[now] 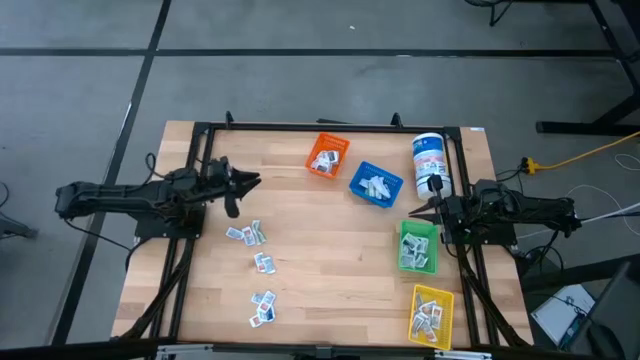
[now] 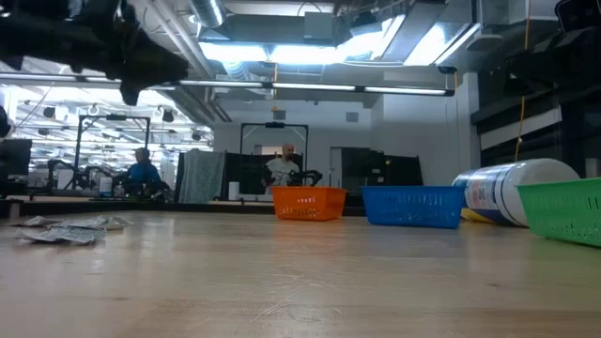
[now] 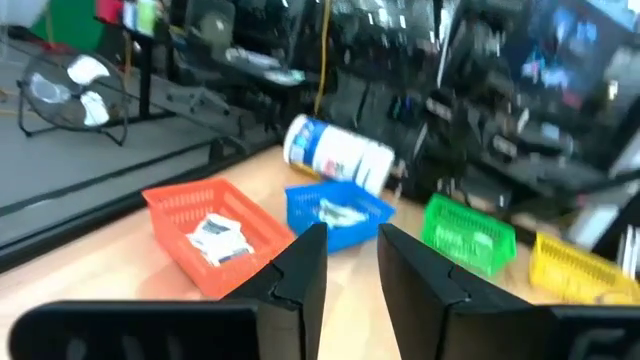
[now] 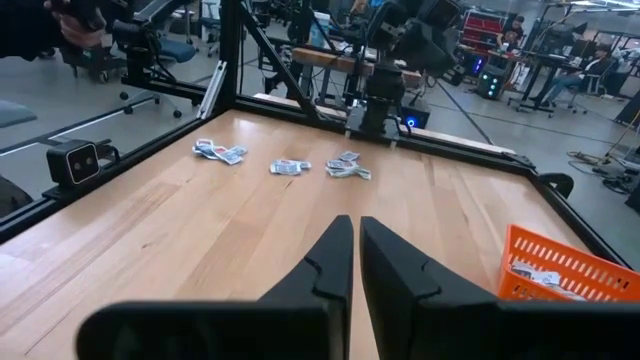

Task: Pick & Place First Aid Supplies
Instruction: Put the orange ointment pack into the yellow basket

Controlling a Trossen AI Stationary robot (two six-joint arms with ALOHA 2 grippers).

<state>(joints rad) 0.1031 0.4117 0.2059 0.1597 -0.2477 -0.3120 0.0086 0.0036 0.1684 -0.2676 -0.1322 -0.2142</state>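
Left gripper (image 1: pixel 250 182), fingers parted and nothing held, should be lowered squarely over the packets (image 1: pixel 247 234) at six o'clock before being clenched.

The pale, smooth wooden plank tabletop (image 1: pixel 330 260) with a black metal frame (image 1: pixel 300 127) carries an orange slotted plastic bin (image 1: pixel 326 156) and small glossy white packets (image 1: pixel 247 234).

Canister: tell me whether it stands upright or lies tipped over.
Tipped over. The canister lies on its side in the low view, long side along the table, beside the green bin.
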